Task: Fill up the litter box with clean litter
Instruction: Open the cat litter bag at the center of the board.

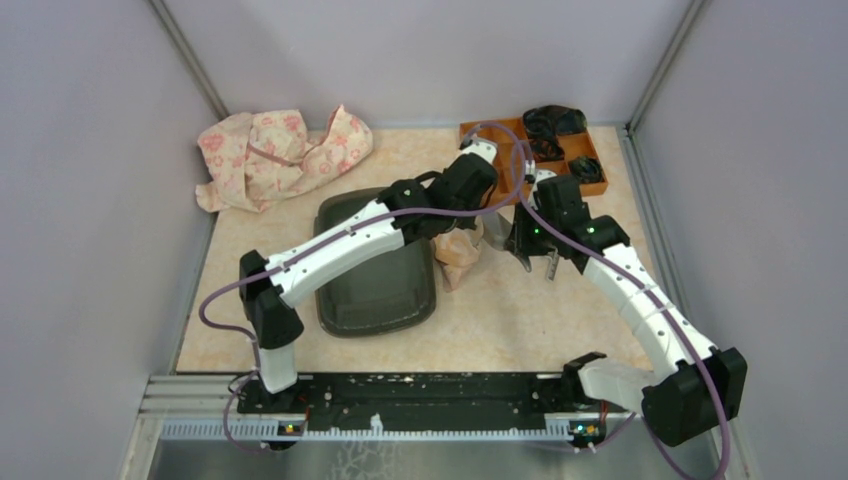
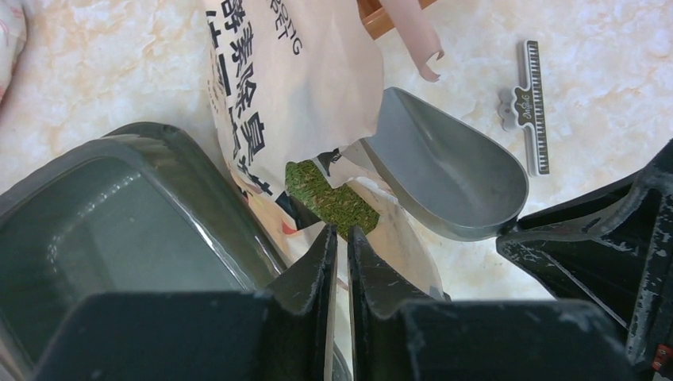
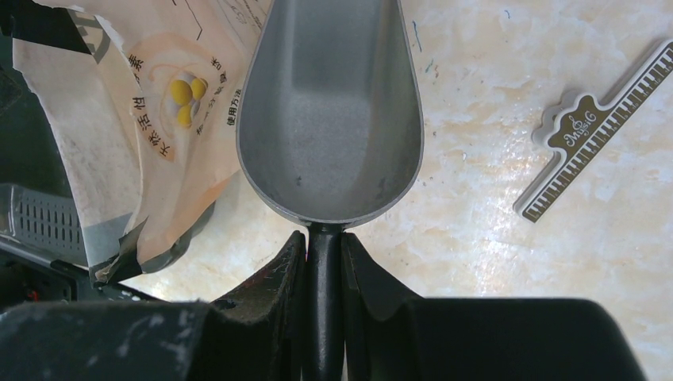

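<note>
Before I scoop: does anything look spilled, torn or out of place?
The litter bag is ripped open raggedly, clean litter showing through the hole beside the empty scoop. No granules show on the table; the litter box holds none yet. Nothing else stands out.

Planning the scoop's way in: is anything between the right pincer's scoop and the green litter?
Yes: the upper flap of the bag hangs at the front lip of the scoop, partly covering the opening where the litter shows. Nothing else does.

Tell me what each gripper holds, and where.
Right gripper: scoop, by its handle. Left gripper: nothing, its fingers nearly shut at the litter bag's opening.
</note>
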You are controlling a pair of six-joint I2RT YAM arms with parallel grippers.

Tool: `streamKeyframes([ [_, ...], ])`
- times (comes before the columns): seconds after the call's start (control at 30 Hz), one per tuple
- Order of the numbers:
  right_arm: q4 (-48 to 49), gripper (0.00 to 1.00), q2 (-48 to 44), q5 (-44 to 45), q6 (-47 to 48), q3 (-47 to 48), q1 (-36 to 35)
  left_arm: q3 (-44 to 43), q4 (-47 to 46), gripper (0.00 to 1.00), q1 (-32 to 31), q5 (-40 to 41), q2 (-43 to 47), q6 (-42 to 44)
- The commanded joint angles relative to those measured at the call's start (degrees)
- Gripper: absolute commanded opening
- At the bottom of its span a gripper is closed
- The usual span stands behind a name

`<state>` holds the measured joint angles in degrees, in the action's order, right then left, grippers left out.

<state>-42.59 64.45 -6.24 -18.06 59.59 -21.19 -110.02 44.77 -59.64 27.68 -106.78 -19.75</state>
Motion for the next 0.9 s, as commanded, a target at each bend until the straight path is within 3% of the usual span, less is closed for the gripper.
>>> streamKeyframes([
  [0.0, 3.01, 0.0, -2.02, -0.68, 0.08, 0.4, 0.45, -1.39, 1.32, 0.15, -0.24, 2.41, -1.59, -0.38],
  [0.67, 1.12, 0.0, -3.96, 0.16, 0.31, 1.85, 1.48, -2.58, 2.25, 0.22, 2.42, 4.09, -6.89, -2.05],
  [0.87, -1.23, 0.0, -5.41, 0.1, 0.35, 3.83, 4.95, 0.0, -0.29, 0.41, 5.43, 1.94, -6.43, -2.86],
])
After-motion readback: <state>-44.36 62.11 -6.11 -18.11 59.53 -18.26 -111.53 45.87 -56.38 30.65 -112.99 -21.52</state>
